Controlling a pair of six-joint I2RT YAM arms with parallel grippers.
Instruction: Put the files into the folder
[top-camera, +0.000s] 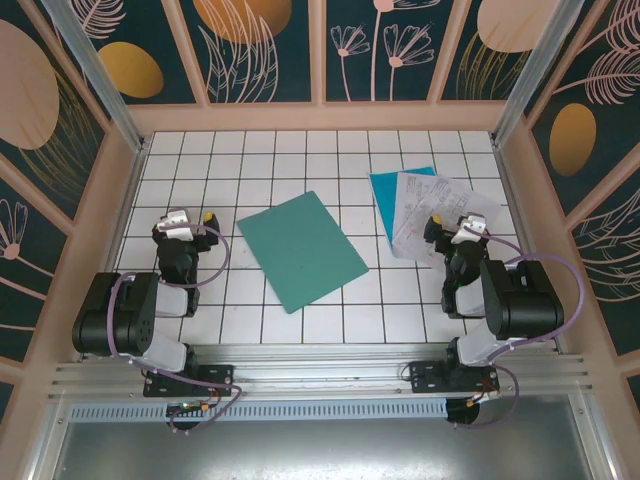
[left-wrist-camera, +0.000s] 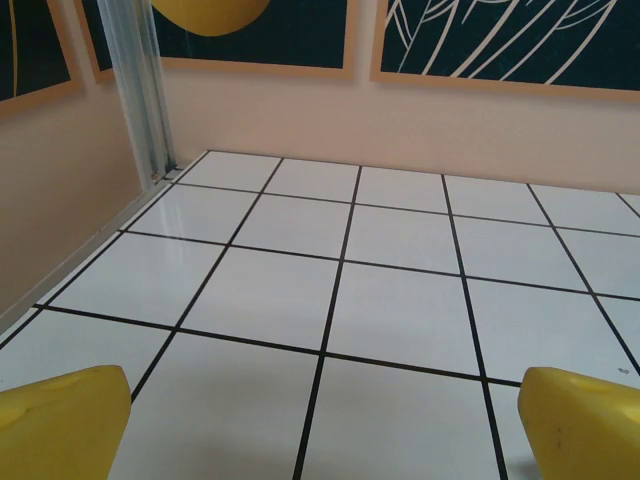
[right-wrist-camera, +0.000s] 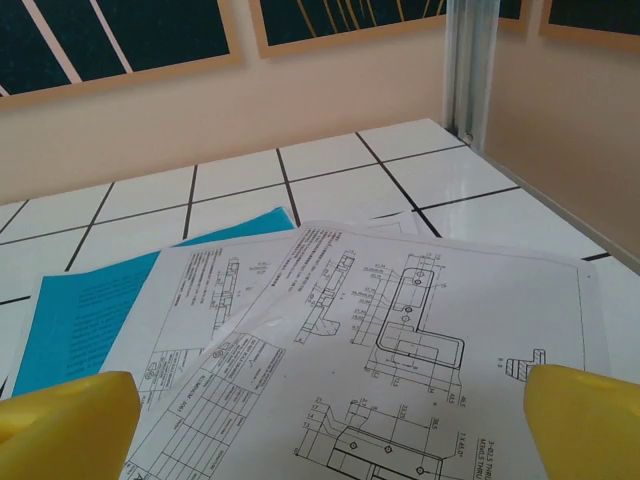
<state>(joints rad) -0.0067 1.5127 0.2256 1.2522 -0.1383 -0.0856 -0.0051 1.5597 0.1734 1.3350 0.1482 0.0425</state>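
- Left gripper (left-wrist-camera: 320, 428): yellow fingers (left-wrist-camera: 62, 420) spread wide, nothing held, bare tile beneath.
- Right gripper (right-wrist-camera: 320, 425): yellow fingertips (right-wrist-camera: 585, 415) just as far apart, gripping nothing, poised over the white sheets (right-wrist-camera: 400, 320).
- The white sheets are engineering drawings with black part outlines, dimensions and title blocks. The print is too small to read.
- They overlap loosely, fanned at slight angles, on top of a cyan-blue sheet (right-wrist-camera: 90, 310). That sheet carries faint text lines, also unreadable.
- In the top view this pile sits far right on the table, just ahead of the right gripper.
- Teal-green folder (top-camera: 302, 250) lies flat and closed mid-table, rotated, between the arms and apart from the pile. It is plain, with no label.
- White tiled table (top-camera: 300, 150) has black grid lines.
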